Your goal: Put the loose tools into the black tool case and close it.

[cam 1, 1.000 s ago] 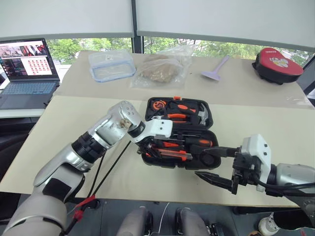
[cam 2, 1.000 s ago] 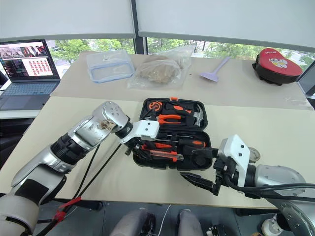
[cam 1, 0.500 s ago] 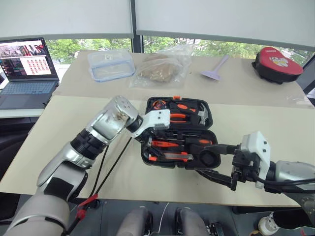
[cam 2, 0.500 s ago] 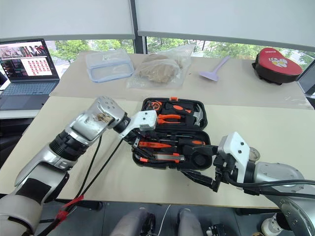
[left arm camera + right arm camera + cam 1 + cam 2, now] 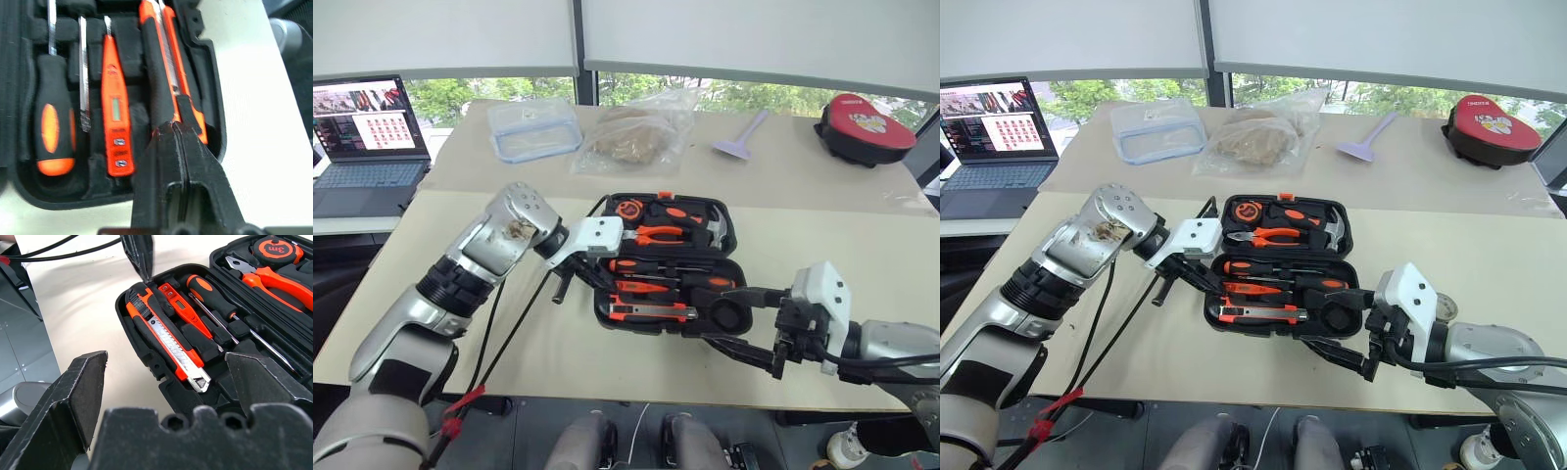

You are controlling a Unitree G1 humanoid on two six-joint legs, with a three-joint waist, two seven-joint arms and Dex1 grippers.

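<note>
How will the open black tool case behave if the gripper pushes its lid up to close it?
The black tool case looks like rigid moulded plastic, so the lid should probably swing as one stiff piece. Sitting on a smooth table, it may slide rather than hinge. Its tools sit in slots, likely staying put.

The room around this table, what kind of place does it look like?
Probably an office or lab by a window: an open laptop on a side desk, roller blinds over glass with trees outside, and a wide table carrying the open tool case.

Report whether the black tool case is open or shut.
Open: the black plastic hinged tool case lies flat, both halves spread, with screwdrivers, pliers and orange-and-black utility knife visible in its moulded slots.
</note>
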